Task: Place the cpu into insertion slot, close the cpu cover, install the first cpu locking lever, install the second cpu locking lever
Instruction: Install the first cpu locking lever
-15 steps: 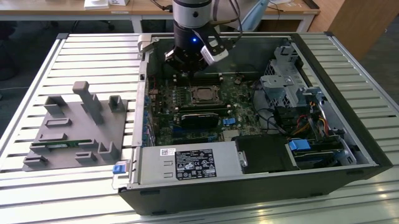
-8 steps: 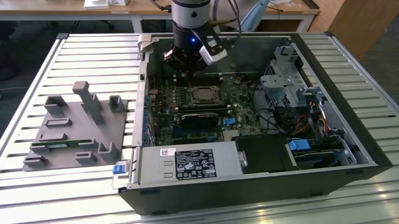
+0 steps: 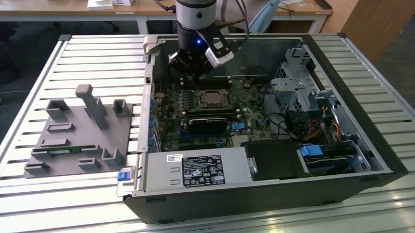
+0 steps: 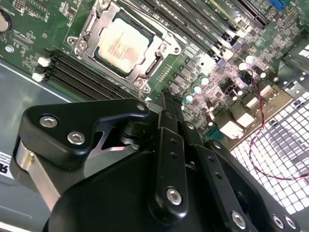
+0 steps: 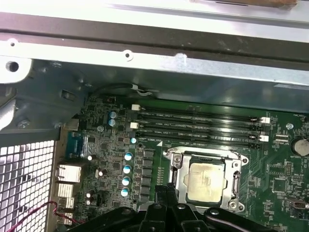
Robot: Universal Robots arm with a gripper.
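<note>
Tan-silver cpu (image 3: 211, 98), mid-frame in the exterior view, looks light, rigid, fragile (best held by its edges); the gripper (image 4: 165, 98) hovers closed, empty, nearby.

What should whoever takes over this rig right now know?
Gripper: fingers look shut, nothing held, tips just beside the socket's corner.
The cpu lies in the insertion slot; the cpu cover is down around it.
Done: cpu placed, cover closed.
Left: both locking levers; I cannot tell whether either is latched.
</note>
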